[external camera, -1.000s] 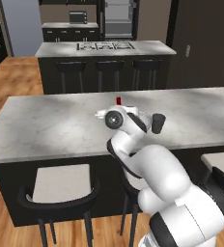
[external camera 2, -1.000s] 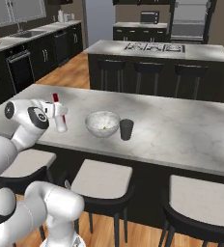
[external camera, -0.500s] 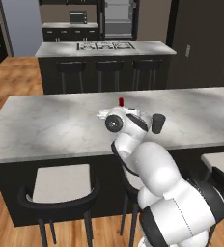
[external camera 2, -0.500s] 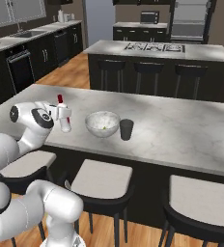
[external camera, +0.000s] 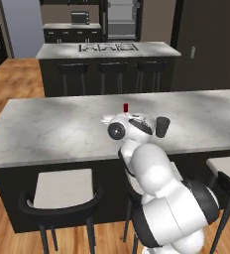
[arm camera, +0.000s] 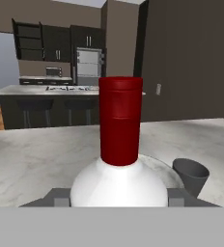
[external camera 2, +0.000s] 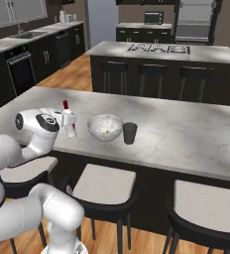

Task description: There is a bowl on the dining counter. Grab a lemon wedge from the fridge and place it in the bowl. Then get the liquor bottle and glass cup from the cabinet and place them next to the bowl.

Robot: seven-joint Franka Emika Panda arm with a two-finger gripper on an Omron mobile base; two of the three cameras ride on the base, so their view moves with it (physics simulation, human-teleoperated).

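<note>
Nearest stand dark stools [external camera 2: 103,184] with pale grey seats, tucked against the dark base of the desk [external camera 2: 196,139], a long grey-white marble slab.

On the slab the pincer [external camera 2: 67,120] grips the liquor bottle [external camera 2: 69,121] by its shoulders, one finger on either side, with the bottle upright at the desk surface; whether its base touches the marble cannot be told. The bottle has a white, rounded body and a tall dark-red cap [arm camera: 120,120], shown close in the hand view.

Just beside the bottle, toward the robot's right, sits the bowl [external camera 2: 105,127], wide, glossy and pale grey-white, with the lemon wedge [external camera 2: 107,131] as a tiny yellow speck inside. The glass cup [external camera 2: 130,133] stands upright just beyond the bowl on the same side, smoky dark grey and tapered toward its base, near but apart from the bowl.

Further back, across a wooden floor [external camera 2: 75,77], lies a marble island [external camera 2: 161,51] with stove burners and three more stools. Behind it are black cabinets, a microwave [external camera 2: 152,18] and a fridge.
</note>
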